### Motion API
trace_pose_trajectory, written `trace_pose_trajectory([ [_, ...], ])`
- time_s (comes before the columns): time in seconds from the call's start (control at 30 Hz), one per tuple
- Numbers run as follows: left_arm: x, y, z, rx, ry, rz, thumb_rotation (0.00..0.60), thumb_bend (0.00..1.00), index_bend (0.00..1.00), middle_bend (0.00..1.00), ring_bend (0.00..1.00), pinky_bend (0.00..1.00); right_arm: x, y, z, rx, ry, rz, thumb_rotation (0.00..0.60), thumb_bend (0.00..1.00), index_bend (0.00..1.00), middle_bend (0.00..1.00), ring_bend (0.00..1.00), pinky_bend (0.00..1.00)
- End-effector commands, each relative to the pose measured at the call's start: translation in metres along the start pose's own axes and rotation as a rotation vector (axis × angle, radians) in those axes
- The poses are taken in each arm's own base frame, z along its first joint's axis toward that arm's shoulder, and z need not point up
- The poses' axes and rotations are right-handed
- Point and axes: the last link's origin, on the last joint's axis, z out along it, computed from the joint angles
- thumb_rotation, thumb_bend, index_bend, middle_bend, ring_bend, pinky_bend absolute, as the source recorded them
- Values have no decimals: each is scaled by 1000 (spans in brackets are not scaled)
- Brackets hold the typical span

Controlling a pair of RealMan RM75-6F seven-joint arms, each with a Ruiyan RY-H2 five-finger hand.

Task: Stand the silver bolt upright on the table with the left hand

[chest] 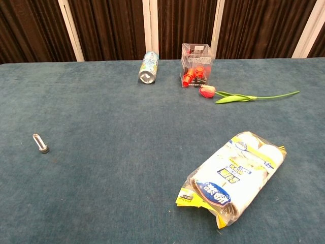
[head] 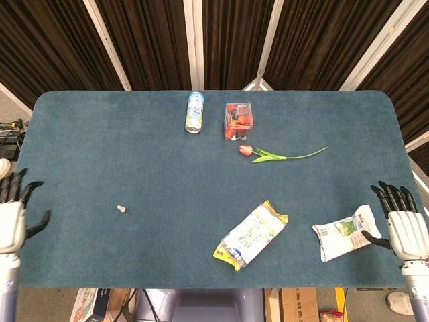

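Observation:
The small silver bolt [head: 121, 209] stands alone on the blue table [head: 167, 174], head down and shank up, leaning slightly in the chest view [chest: 40, 143]. My left hand [head: 12, 217] is over the table's left edge, well left of the bolt, with fingers spread and nothing in it. At the right edge my right hand [head: 404, 227] is also spread and holds nothing. Neither hand shows in the chest view.
A can [head: 194, 112] lies on its side at the back, with a clear box of red parts [head: 238, 121] beside it. A tulip [head: 275, 155] lies right of centre. A snack bag [head: 251, 235] and a white packet [head: 344, 232] lie near the front.

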Motion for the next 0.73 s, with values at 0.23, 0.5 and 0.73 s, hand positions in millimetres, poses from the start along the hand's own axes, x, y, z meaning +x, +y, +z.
trace_pose_trajectory([
  [0.23, 1, -21, -15, 28, -63, 13, 600, 431, 257, 32, 0, 0, 1, -3, -1, 25, 13, -13, 600, 104, 139, 96, 86, 0],
  [0.5, -2, -24, -12, 13, -129, 19, 600, 427, 153, 9, 0, 0, 3, -4, -3, 32, 9, -19, 600, 103, 139, 96, 74, 0],
  [0.73, 5, -29, -14, 22, -108, 15, 600, 401, 130, 0, 0, 0, 5, -3, -4, 32, 16, -9, 600, 103, 138, 96, 69, 0],
])
